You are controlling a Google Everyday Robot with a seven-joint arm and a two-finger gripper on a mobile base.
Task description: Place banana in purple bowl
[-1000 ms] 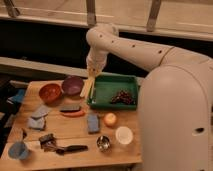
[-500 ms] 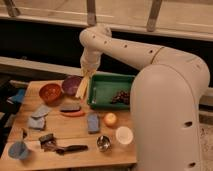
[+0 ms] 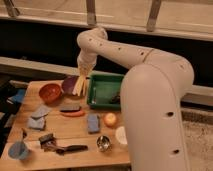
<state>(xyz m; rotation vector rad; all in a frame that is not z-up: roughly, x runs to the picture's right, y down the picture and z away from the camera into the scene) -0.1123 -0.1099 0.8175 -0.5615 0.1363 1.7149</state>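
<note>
My gripper (image 3: 82, 73) hangs from the white arm over the back of the wooden table (image 3: 75, 132). It is shut on the banana (image 3: 80, 86), a pale-yellow slim fruit that hangs downward from the fingers. The banana's lower end is at the right rim of the purple bowl (image 3: 68, 85), between that bowl and the green tray (image 3: 102, 79). I cannot tell whether the banana touches the bowl. The bowl's right side is hidden behind the banana.
An orange-red bowl (image 3: 50, 92) stands left of the purple one. A red-orange elongated item (image 3: 73, 113), a blue sponge (image 3: 93, 123), a small orange fruit (image 3: 110, 119), a metal cup (image 3: 103, 143), a white cup (image 3: 121, 135), a blue cup (image 3: 17, 150), grey cloths (image 3: 38, 116) and a black tool (image 3: 67, 148) lie on the table.
The arm has swung left with the banana, from above the green tray's left edge to the purple bowl's right rim, and the banana hangs lower.
</note>
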